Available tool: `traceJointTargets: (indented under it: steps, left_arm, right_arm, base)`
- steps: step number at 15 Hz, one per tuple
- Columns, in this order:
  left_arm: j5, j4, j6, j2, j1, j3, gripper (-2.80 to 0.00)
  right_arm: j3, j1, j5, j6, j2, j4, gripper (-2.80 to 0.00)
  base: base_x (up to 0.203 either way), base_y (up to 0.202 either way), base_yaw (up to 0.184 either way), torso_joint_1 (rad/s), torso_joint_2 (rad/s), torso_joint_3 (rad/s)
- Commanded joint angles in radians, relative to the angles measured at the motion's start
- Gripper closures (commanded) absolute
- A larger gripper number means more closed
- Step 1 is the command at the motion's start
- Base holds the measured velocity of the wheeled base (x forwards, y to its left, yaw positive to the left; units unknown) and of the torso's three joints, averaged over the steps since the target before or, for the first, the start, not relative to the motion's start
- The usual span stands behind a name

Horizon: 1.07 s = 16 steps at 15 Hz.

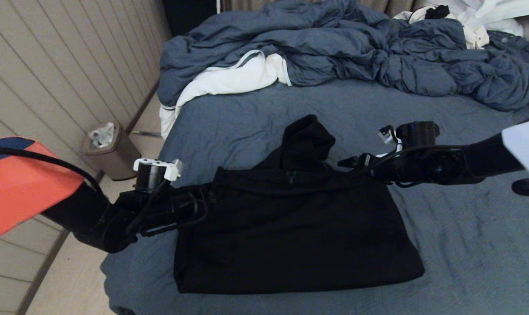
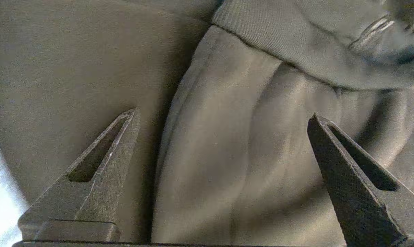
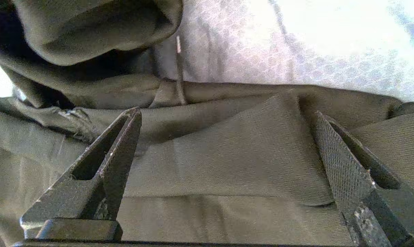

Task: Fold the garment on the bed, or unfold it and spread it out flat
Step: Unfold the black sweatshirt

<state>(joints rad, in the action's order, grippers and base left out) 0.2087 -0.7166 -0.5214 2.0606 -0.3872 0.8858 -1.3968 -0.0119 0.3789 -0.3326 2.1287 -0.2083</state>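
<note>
- The bed (image 1: 466,227), blue-grey sheet, spreads beneath both grippers.
- The black garment (image 1: 290,232) lies folded on it, between the left gripper (image 1: 207,194) and right gripper (image 1: 347,164).
- A rumpled duvet (image 1: 356,48) lies well beyond both.

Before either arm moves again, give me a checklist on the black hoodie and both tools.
1. Left tool open, nothing held: ok.
2. Right tool open, nothing held: ok.
3. Black hooded zip sweatshirt lies on the blue-grey bed sheet as a compact rectangle, hood sticking out at the far side: ok.
4. Each tool at a far corner of the sweatshirt: ok.
5. Fingertips touching fabric: cannot tell.
6. Crumpled blue-grey duvet apart from the sweatshirt: ok.
</note>
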Motion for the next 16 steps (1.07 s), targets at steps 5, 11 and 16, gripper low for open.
traceJointTargets:
  steps: [5,11,16]
  left_arm:
    - [-0.049,-0.087,0.037,0.145,-0.030,0.128,-2.80]
    - [-0.055,-0.088,0.083,0.166,-0.048,0.193,-2.80]
    - [-0.088,-0.087,0.138,0.157,-0.071,0.222,-2.80]
  right_arm:
    - [0.002,-0.001,0.003,-0.002,-0.006,0.000,-2.80]
    - [0.006,0.000,0.003,-0.002,-0.007,-0.002,-2.80]
    - [0.006,0.001,0.003,-0.002,-0.007,-0.002,-2.80]
  base:
    - [0.000,0.000,0.000,0.000,0.00,0.000]
    - [0.000,0.000,0.000,0.000,0.00,0.000]
    - [0.000,0.000,0.000,0.000,0.00,0.000]
